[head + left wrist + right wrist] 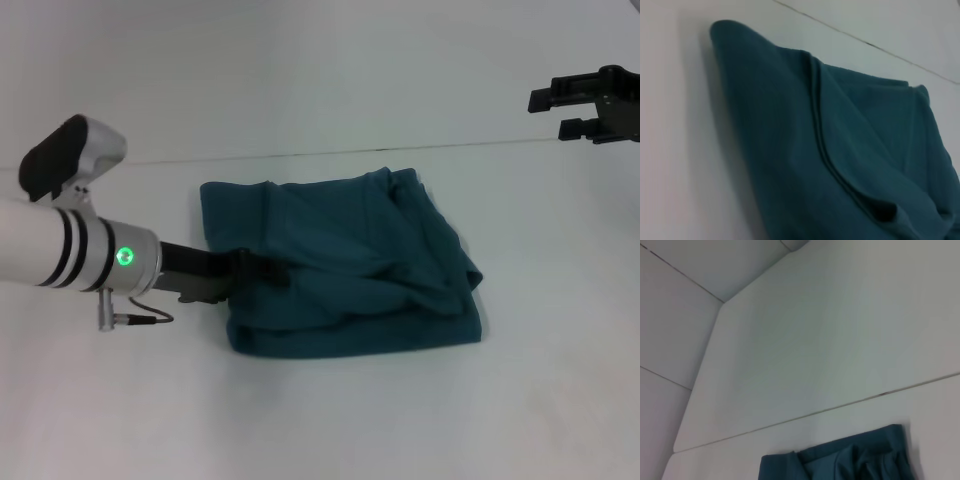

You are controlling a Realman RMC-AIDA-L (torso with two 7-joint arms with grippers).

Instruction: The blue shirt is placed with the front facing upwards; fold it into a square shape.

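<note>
The blue shirt point(350, 265) lies folded into a rough, rumpled rectangle in the middle of the white table, with no lettering showing. My left gripper point(262, 272) reaches in low from the left and is still open at the shirt's left edge, where creases run out from its tip. The left wrist view is filled by the folded teal cloth point(840, 150) with a stitched hem across it. My right gripper point(560, 110) hangs open and empty at the far right, well above and away from the shirt. In the right wrist view only the shirt's far edge point(850, 460) shows.
The white table point(320, 420) carries a thin seam line point(300, 153) running across behind the shirt. In the right wrist view the table's far rounded corner point(677, 445) and edge show.
</note>
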